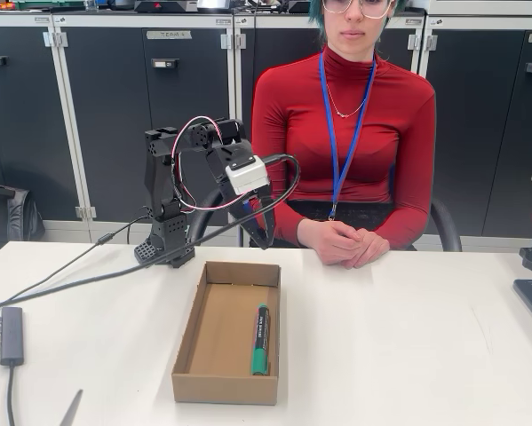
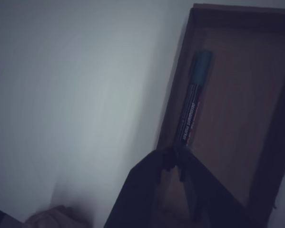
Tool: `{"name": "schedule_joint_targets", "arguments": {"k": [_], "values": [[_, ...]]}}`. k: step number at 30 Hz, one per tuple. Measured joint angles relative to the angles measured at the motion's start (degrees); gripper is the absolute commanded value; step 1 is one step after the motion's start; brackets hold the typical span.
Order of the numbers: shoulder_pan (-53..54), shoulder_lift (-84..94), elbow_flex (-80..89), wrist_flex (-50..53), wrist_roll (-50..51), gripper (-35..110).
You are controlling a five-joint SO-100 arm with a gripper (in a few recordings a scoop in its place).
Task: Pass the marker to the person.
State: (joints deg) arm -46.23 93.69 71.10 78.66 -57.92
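I hang above the white table, folded up on my black base, with my gripper pointing down just behind the far end of the cardboard box, clear of it and touching nothing. My jaws hold nothing; in the fixed view the two dark fingers hang side by side, and in the wrist view their tips seem to meet in a dark wedge at the bottom of the picture, but the light there is too dim and the shapes too blurred for me to tell whether they are shut or a little apart. The marker lies flat on the floor of the open box, along its right wall as the fixed view shows it, lengthwise with the box; it has a dark body with small print and green at both ends. In the wrist view the marker runs up and away from my gripper, close against the left wall of the box in that picture, its green cap at the far end. The person sits behind the table in a red top with a blue lanyard, hands clasped together and resting on the table edge, to the right of my gripper and beyond the box.
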Motion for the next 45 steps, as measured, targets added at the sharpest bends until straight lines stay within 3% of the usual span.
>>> {"name": "schedule_joint_targets", "arguments": {"k": [12, 23, 45], "values": [[0.2, 0.0, 7.6, -1.0, 2.7, -2], [3.5, -3.1, 9.1, -4.0, 2.7, 13], [3.0, -4.3, 13.9, -4.8, 2.2, 14]]}}
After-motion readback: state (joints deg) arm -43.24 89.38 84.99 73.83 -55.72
